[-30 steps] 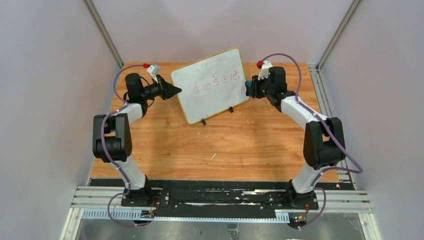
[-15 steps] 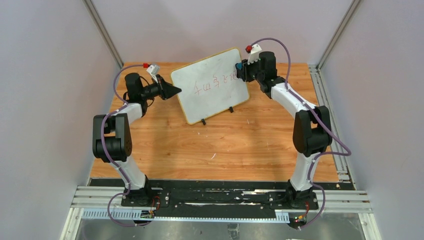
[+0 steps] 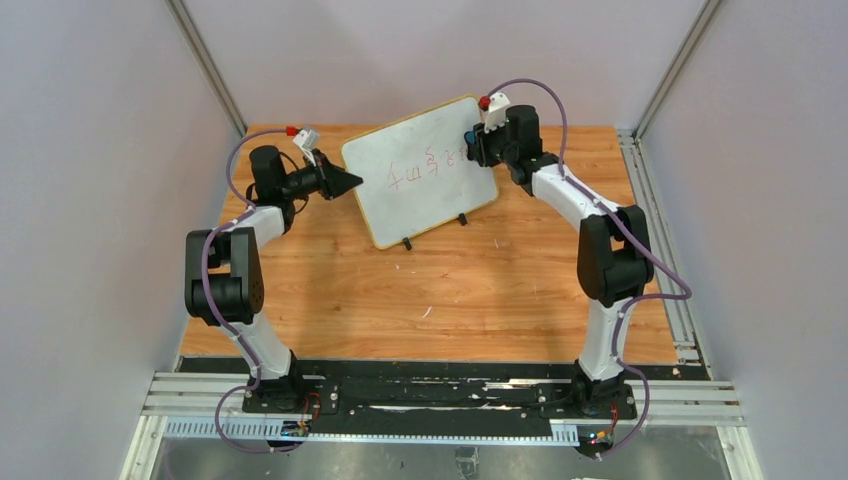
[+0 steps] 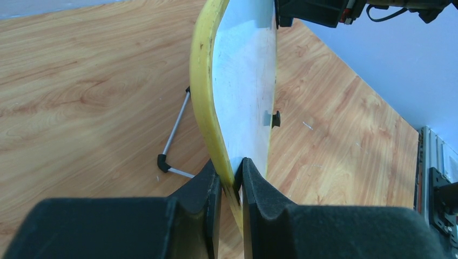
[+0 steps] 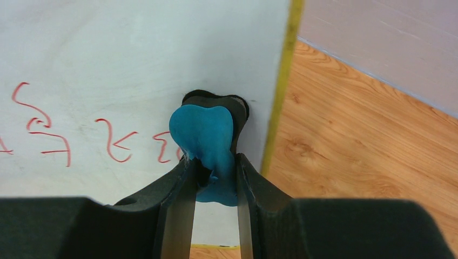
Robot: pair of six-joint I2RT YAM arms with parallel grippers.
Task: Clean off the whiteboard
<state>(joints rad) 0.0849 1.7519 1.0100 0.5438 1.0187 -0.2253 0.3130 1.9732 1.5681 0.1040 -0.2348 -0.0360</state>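
Note:
The whiteboard (image 3: 420, 175) stands tilted at the back of the table, with red marks (image 3: 425, 168) across its middle. My left gripper (image 3: 350, 181) is shut on its left yellow frame edge; the left wrist view shows the frame (image 4: 202, 81) pinched between the jaws of that gripper (image 4: 231, 181). My right gripper (image 3: 472, 143) is shut on a blue eraser (image 5: 204, 132) with a black backing, pressed against the board face (image 5: 108, 54) near its right edge. Red marks (image 5: 116, 141) lie just left of the eraser.
The board rests on two black feet (image 3: 406, 243) (image 3: 462, 219) and a wire stand leg (image 4: 174, 135) behind it. The wooden table (image 3: 450, 290) is enclosed by grey walls. Metal rails (image 3: 650, 190) run along its right side. The right arm (image 4: 324, 11) shows above the board in the left wrist view.
My right gripper has moved up and left from beside the board's right edge onto its face with the eraser. The left gripper and the board have not moved.

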